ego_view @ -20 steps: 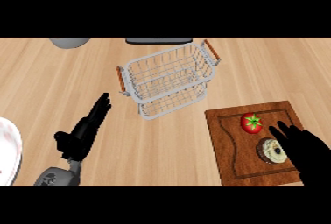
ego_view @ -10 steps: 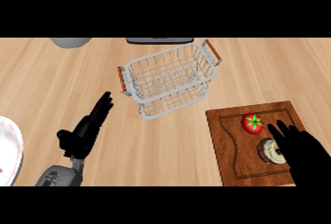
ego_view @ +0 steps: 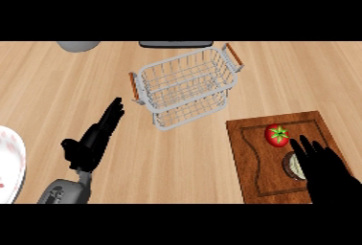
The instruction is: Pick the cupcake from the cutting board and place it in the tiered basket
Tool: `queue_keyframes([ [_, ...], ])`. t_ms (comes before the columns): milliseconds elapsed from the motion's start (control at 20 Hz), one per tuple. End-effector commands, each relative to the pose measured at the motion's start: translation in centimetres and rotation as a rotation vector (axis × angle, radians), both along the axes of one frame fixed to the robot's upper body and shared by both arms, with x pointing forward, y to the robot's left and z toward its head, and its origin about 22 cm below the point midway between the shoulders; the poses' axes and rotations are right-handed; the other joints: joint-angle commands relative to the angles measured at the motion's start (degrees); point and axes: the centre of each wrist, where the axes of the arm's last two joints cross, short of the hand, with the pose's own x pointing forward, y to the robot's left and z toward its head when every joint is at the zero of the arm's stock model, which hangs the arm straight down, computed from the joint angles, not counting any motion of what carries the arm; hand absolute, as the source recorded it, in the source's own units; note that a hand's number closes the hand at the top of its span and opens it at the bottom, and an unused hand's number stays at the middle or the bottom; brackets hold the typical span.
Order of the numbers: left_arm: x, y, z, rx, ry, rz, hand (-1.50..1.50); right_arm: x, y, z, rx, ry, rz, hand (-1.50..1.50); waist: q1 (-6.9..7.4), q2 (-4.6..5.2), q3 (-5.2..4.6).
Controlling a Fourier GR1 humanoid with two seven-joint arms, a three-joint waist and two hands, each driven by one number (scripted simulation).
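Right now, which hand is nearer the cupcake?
Right. The right hand partly covers the cupcake on the cutting board; the left hand sits far across the counter, left of the basket.

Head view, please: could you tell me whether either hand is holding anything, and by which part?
Nothing is held. The right hand is over the cupcake on the cutting board, fingers straight, not curled round it. The left hand is open too.

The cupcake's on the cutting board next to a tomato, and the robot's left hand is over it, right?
Wrong hand: the head view shows the right hand over the cupcake, which lies on the cutting board next to the tomato.
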Motion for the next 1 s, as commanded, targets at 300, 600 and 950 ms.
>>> queue_keyframes([
  [300, -0.5, 0.5, -1.4, 0.013, 0.007, 0.006, 0.00, 1.7, -2.2, -2.5, -0.006, 0.022, -0.093, -1.50, 0.02, 0.07, -0.01],
  [600, -1.0, 0.7, -0.5, -0.014, -0.003, -0.013, 0.00, 1.6, -1.7, -5.6, -0.002, 0.029, -0.071, -1.50, 0.14, 0.03, 0.00],
  [950, 0.0, -0.6, 0.6, -0.010, -0.007, -0.012, 0.00, 5.5, -3.9, -6.1, 0.017, 0.070, -0.067, -1.50, 0.33, 0.08, 0.00],
])
